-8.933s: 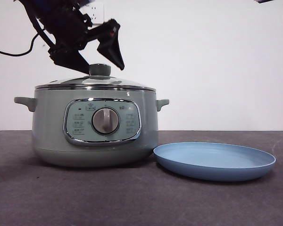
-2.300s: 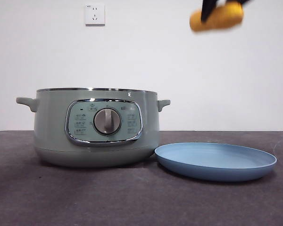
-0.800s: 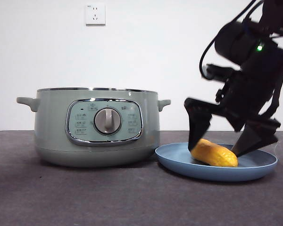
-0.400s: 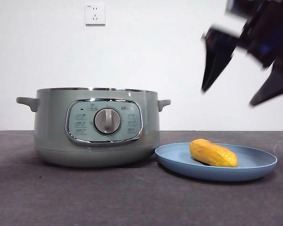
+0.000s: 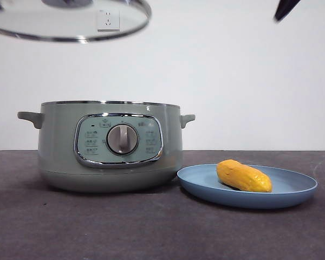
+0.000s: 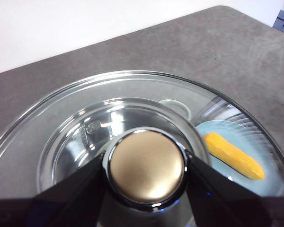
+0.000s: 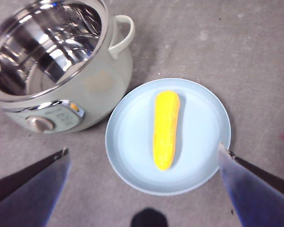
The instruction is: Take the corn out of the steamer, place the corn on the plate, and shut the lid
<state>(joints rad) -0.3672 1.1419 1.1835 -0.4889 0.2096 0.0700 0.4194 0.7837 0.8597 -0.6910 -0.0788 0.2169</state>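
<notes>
Hanging high over the steamer (image 5: 109, 145), the glass lid (image 5: 70, 21) is the thing still in play: the left gripper (image 6: 146, 165) has its two black jaws pressed against either side of the knob (image 6: 146, 164), and that knob is the right hold, since the clear dome and polished steel rim (image 6: 132, 75) offer nothing but smooth, slippery surface. I judge the lid stiff, fairly heavy for its size and breakable, so it wants a level, gentle descent until the rim seats all round on the open pot's chrome lip. The steamer looks weighty and stable on the dark table (image 5: 97, 227), unlikely to shift under the lid. Beside it, near but not clearly touching in the front view, the light-blue plate (image 5: 292, 196) carries the corn (image 5: 244, 176), lying on its side near the middle; that cob looks light and firm and needs no more handling. The right gripper (image 7: 144, 163) hovers above the plate with jaws spread wide and empty. Small icons ring the silver dial (image 5: 122, 139) on the control panel, too small to read, and no brand can be made out
</notes>
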